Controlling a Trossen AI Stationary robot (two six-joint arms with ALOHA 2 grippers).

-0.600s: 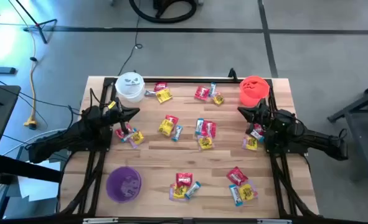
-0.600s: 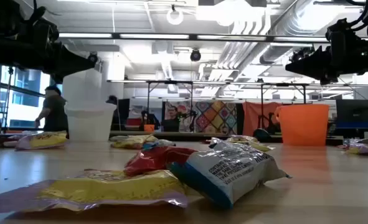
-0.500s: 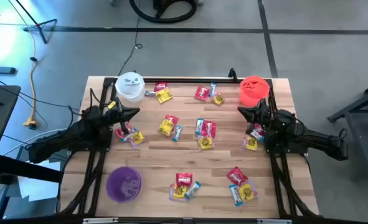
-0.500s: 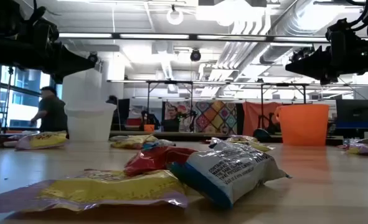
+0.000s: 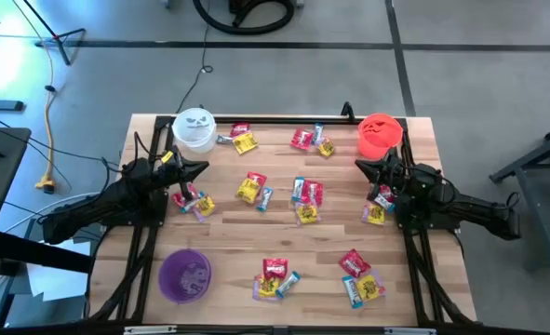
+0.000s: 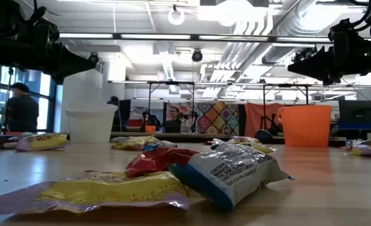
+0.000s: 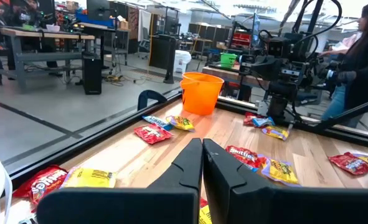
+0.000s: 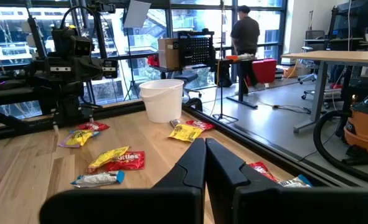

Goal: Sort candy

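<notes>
From overhead, the left gripper (image 5: 203,168) hangs over the table's left side with its fingers pressed together and nothing between them; the right gripper (image 5: 360,167) mirrors it on the far side, fingers likewise together and empty. The candy (image 5: 304,197) lies scattered over the boards between the two: a small heap sits just beside and under the left gripper's tip, another just beside the right gripper's wrist, with more clusters in the middle and toward the near edge. The white bucket (image 5: 195,129) stands a little ahead of the left gripper at the far edge, the orange bucket (image 5: 380,134) just beyond the right gripper, and the purple bucket (image 5: 184,275) well behind the left gripper, near the front corner.

The overhead picture misses the room. The low camera shows wrappers up close, a yellow one, a red one and a light-blue one lying touching one another, and both arms dark against a ceiling of white ducts and strip lights. The left wrist camera, past its closed fingers (image 7: 190,163), looks across to the orange bucket and the right arm, with a person in dark clothing (image 7: 361,59) at the table's side. The right wrist camera sees the white bucket, a person (image 8: 245,34) by the big windows, and desks.

The table (image 5: 228,233) is pale wood planks inside a black frame, on a grey concrete floor.
</notes>
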